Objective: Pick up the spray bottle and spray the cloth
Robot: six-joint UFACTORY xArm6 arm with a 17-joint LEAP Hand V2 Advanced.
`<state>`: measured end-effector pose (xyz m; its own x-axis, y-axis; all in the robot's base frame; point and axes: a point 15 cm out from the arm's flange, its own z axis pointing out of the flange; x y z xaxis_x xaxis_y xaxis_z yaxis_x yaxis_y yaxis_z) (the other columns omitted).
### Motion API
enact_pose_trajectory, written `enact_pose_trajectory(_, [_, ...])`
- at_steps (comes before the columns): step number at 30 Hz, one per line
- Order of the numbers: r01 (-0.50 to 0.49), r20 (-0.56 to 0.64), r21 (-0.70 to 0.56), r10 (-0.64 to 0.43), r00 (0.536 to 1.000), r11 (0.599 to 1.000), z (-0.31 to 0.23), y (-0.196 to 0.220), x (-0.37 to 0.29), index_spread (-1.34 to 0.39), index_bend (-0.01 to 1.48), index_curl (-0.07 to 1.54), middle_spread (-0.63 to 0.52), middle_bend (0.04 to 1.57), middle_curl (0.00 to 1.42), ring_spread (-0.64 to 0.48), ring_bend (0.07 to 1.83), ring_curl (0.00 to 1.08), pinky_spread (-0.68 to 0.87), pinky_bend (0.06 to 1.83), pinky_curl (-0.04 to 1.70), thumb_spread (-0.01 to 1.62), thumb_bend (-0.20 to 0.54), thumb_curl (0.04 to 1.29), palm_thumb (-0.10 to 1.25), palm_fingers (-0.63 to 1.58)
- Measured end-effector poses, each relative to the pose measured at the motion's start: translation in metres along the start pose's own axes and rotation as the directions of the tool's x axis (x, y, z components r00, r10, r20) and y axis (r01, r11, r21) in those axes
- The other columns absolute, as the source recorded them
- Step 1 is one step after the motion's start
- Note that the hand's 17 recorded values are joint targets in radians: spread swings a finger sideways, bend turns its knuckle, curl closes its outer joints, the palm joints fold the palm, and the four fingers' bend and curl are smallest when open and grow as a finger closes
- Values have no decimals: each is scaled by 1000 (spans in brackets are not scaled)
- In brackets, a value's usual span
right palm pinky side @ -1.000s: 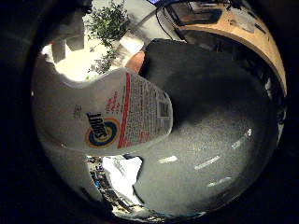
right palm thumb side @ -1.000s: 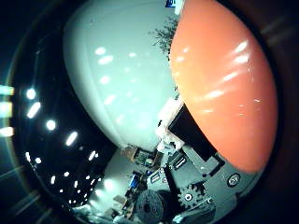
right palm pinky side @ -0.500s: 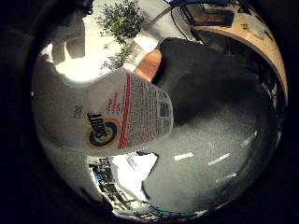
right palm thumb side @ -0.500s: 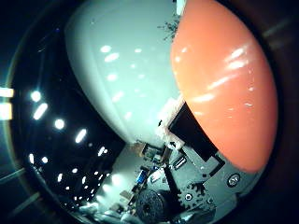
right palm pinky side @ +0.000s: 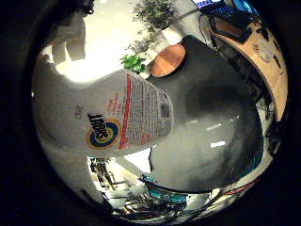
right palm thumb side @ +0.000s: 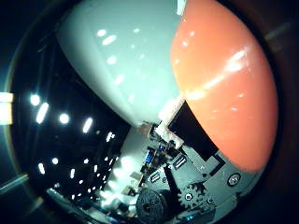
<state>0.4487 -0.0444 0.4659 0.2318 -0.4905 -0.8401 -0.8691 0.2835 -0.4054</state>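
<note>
The view past the bottle has swung, showing more of the dark gray counter point(right palm pinky side: 221, 132) and the round wooden table point(right palm pinky side: 167, 60). One white spray bottle point(right palm pinky side: 108, 117) fills the palm views, pressed against the hand point(right palm thumb side: 196, 186); whether the fingers curl round it cannot be told.

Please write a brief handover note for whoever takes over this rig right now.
Right hand: only geared and black parts show; the fingers' state cannot be told.
White plastic spray bottle with a printed label: fills much of both palm views, so it sits close against the palm, apparently lifted above the dark grey table.
Orange part: close to the palm beside the bottle.
Cloth: partly in view.
Left: spray the cloth.
</note>
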Motion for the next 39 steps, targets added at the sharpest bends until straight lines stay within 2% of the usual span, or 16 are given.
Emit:
enact_pose_trajectory(3, [32, 26, -111, -29, 999, 993, 8, 27, -33, -259, 1161, 658, -179, 1324, 703, -196, 1446, 567, -301, 1301, 609, 912, -10, 1040, 1008, 1234])
enact_pose_trajectory(7, [85, 96, -270, -61, 994, 959, 28, 74, -94, -259, 1163, 658, -179, 1330, 702, -198, 1451, 569, -298, 1299, 614, 913, -9, 1048, 1011, 1233])
enact_pose_trajectory(10, [109, 111, -334, -76, 991, 936, 43, 97, -129, -258, 1165, 657, -179, 1334, 703, -198, 1452, 570, -299, 1297, 617, 921, -9, 1053, 1008, 1230])
enact_pose_trajectory(14, [96, 123, -418, -49, 991, 903, 66, 122, -161, -258, 1165, 657, -179, 1334, 702, -198, 1451, 571, -298, 1297, 620, 924, -8, 1065, 1013, 1231])
enact_pose_trajectory(18, [78, 137, -528, -6, 991, 845, 98, 147, -189, -258, 1166, 656, -179, 1334, 701, -198, 1451, 571, -305, 1295, 622, 925, -9, 1075, 1011, 1231])
enact_pose_trajectory(26, [-87, 98, -679, 207, 973, 729, 171, 143, -172, -258, 1166, 655, -178, 1331, 697, -198, 1451, 572, -300, 1294, 625, 945, -7, 1086, 1012, 1231])
enact_pose_trajectory(34, [-297, 47, -738, 486, 873, 605, 236, 125, -104, -259, 1160, 655, -178, 1334, 694, -198, 1452, 572, -302, 1294, 627, 967, -8, 1088, 1013, 1229])
enact_pose_trajectory(39, [-405, -11, -695, 554, 832, 595, 269, 119, -45, -259, 1161, 654, -179, 1333, 696, -198, 1454, 573, -302, 1291, 629, 976, -7, 1088, 1011, 1227])
